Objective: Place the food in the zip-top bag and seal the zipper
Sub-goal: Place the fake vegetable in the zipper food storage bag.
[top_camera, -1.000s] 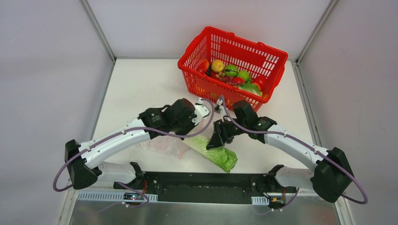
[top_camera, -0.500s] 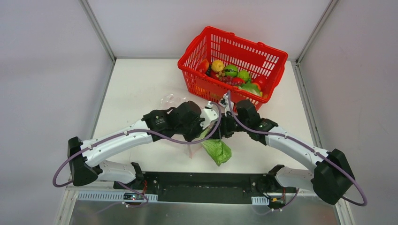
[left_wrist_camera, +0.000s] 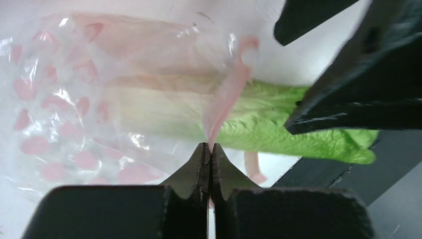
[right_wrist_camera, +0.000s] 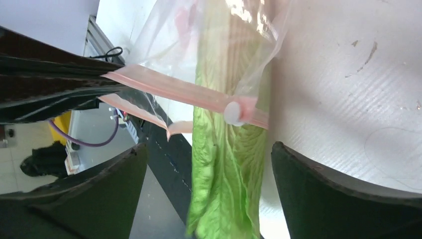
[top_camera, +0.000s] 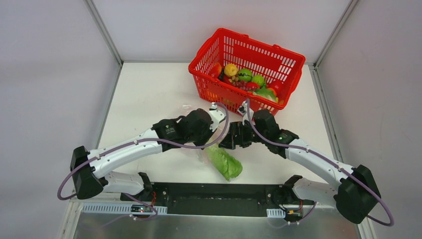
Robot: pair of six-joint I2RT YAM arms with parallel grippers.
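Observation:
The long cabbage [top_camera: 225,162] lies on the table, its pale end inside the clear pink-spotted zip-top bag [left_wrist_camera: 59,114] and its green leaves [left_wrist_camera: 288,132] sticking out of the mouth. My left gripper [left_wrist_camera: 209,148] is shut on the pink zipper strip [left_wrist_camera: 226,94] and holds that edge up. My right gripper [right_wrist_camera: 209,145] is open, one finger on each side of the green leaf [right_wrist_camera: 224,174], not touching it. The zipper [right_wrist_camera: 184,91] and its white slider [right_wrist_camera: 234,112] cross the cabbage. In the top view both grippers meet above the bag mouth [top_camera: 219,142].
A red plastic basket [top_camera: 259,46] stands at the far right of the table and holds more toy produce, among it a yellow fruit [top_camera: 230,69] and a red one [top_camera: 275,85]. The black arm-base rail [top_camera: 214,196] runs just near of the cabbage tip.
The cabbage has slid left and farther into the bag, so less green shows. My right gripper moved a little toward the far side of the table and now stands open round the leaf. The bag shifted under my left arm.

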